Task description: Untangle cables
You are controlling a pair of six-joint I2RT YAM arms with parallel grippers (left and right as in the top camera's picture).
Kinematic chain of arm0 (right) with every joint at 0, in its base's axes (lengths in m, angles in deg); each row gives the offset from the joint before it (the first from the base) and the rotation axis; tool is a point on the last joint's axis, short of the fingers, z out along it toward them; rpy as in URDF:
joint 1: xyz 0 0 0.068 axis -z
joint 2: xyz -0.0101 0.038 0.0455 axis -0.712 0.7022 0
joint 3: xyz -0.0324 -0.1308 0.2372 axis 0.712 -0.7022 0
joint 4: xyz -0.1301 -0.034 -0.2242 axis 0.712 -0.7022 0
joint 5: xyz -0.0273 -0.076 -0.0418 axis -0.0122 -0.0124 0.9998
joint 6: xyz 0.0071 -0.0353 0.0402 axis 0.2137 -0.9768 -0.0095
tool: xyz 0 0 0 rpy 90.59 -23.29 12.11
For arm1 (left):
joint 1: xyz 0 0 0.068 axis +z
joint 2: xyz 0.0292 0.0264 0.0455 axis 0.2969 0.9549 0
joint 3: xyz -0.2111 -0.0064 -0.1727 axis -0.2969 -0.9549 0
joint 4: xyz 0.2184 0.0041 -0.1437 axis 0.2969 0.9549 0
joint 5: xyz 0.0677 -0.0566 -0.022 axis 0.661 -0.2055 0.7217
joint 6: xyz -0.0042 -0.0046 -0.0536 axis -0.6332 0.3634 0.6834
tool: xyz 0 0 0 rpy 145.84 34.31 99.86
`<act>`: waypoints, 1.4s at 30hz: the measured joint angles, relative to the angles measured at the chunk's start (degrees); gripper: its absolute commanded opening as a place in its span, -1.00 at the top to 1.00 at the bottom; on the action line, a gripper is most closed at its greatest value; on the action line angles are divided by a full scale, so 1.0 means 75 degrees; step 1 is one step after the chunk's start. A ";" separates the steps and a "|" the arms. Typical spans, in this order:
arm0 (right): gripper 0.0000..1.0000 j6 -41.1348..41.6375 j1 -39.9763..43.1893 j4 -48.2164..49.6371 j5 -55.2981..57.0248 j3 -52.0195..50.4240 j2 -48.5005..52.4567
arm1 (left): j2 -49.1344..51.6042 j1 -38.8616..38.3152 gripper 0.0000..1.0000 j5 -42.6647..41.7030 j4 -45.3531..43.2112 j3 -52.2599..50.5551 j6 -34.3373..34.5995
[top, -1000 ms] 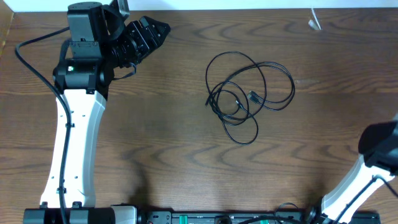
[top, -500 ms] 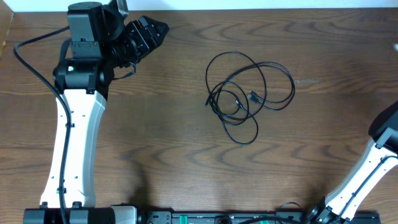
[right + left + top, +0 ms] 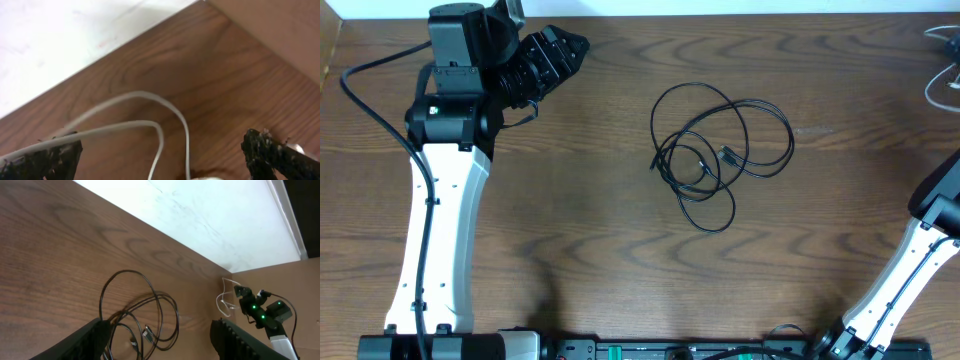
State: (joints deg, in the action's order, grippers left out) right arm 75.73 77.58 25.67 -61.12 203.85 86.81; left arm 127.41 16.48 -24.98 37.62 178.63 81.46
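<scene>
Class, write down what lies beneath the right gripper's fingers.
The white cable loops over a finger of the open right gripper and down toward the wooden table below. Its ends are hidden from this view.

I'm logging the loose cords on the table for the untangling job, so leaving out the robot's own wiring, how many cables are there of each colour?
Black cable: 1
White cable: 1
Total: 2
</scene>
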 measured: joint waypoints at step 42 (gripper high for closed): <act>-0.90 -0.1072 -0.0213 -0.5036 -0.3197 0.0082 -0.2524 | 0.0000 -0.0941 -0.39 0.0539 0.0557 0.0000 -0.1489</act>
State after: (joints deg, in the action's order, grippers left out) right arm 67.69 75.99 -12.10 -85.10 204.47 67.88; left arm 127.41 9.42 -20.94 41.80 178.63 70.29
